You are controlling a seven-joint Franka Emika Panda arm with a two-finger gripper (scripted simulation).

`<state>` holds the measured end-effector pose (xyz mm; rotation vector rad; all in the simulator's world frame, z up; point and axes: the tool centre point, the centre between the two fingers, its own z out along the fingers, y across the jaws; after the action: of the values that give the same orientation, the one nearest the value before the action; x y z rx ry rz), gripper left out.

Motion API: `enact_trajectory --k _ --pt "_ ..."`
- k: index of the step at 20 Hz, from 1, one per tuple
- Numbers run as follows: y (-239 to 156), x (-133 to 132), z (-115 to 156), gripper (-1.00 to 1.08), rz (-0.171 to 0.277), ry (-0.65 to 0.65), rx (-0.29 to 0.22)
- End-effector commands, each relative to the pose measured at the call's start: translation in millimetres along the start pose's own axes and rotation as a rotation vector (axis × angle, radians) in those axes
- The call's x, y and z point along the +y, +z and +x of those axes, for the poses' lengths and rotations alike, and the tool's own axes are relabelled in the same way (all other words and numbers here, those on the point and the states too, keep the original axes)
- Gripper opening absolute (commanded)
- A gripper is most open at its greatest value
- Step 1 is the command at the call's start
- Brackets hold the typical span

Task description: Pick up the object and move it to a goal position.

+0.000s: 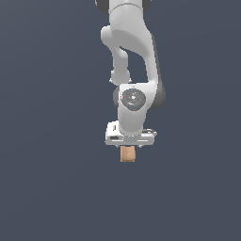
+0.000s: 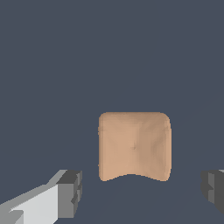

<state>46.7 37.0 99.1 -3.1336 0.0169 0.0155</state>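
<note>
The object [image 1: 127,154] is a small tan-orange matte lump, squarish, just below the white gripper hand in the exterior view. In the wrist view the object [image 2: 134,146] shows as a rounded square with a notched lower edge, on the dark surface. My gripper [image 2: 142,192] is open and directly over it. One grey fingertip [image 2: 71,194] and the other [image 2: 214,190] stand wide on either side, neither touching the lump. In the exterior view my gripper [image 1: 128,148] has its fingers hidden behind the hand and the lump.
The white arm [image 1: 132,56] comes down from the top of the exterior view. A plain dark grey-blue surface [image 1: 47,188] spreads all around. No other object or marker shows.
</note>
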Motion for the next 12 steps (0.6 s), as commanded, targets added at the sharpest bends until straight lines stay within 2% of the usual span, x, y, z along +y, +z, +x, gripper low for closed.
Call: enact_trajectory --k 1,12 --pt "5 1 6 1.0 -0.005 0.0 0.006" --pt "18 1 9 1.0 -0.007 -0.001 0.008"
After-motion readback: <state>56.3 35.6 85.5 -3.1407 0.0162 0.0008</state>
